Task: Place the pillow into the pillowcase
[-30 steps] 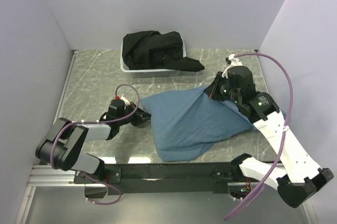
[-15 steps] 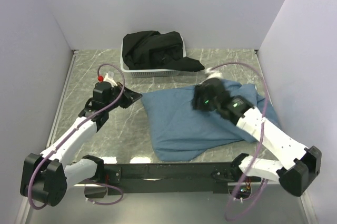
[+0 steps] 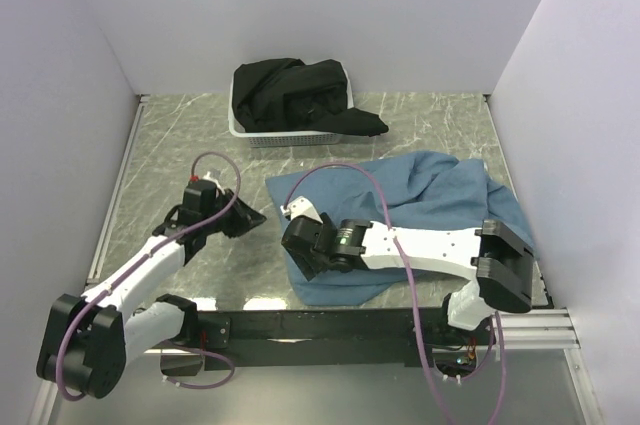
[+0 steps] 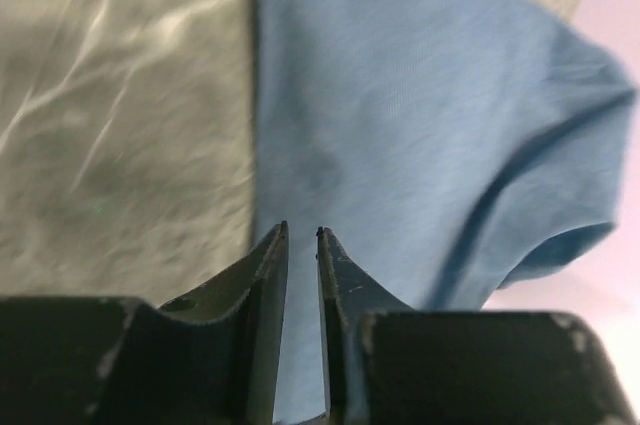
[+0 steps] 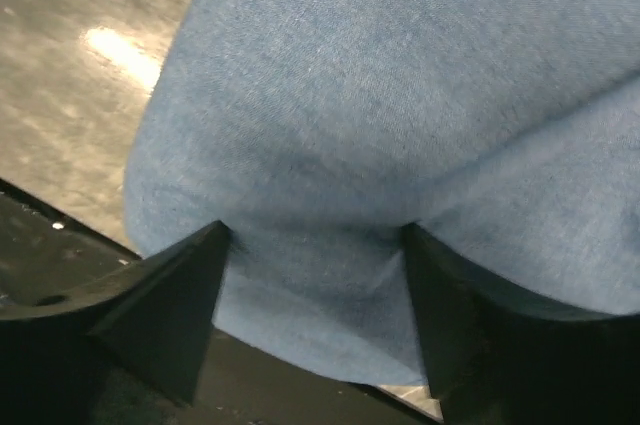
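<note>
The slate-blue pillowcase (image 3: 420, 195) lies rumpled across the right half of the table. No cream pillow shows in any view. My right gripper (image 3: 293, 248) rests low at the pillowcase's front-left corner. It is open wide, and its fingertips (image 5: 212, 237) press against a bulge of blue fabric (image 5: 380, 95) that sits between them (image 5: 312, 233). My left gripper (image 3: 254, 217) hovers over bare table just left of the pillowcase's left edge (image 4: 400, 105). Its jaws (image 4: 301, 233) stand a narrow gap apart and hold nothing.
A white basket (image 3: 262, 135) with a black cloth (image 3: 300, 90) spilling over its right side stands at the back centre. Grey marble tabletop (image 3: 170, 155) shows left of the pillowcase. The black front rail (image 3: 330, 323) runs along the near edge.
My right arm swung from the pillowcase's back right to its front-left corner and opened. The right side of the pillowcase dropped into folds. My left gripper parted slightly.
</note>
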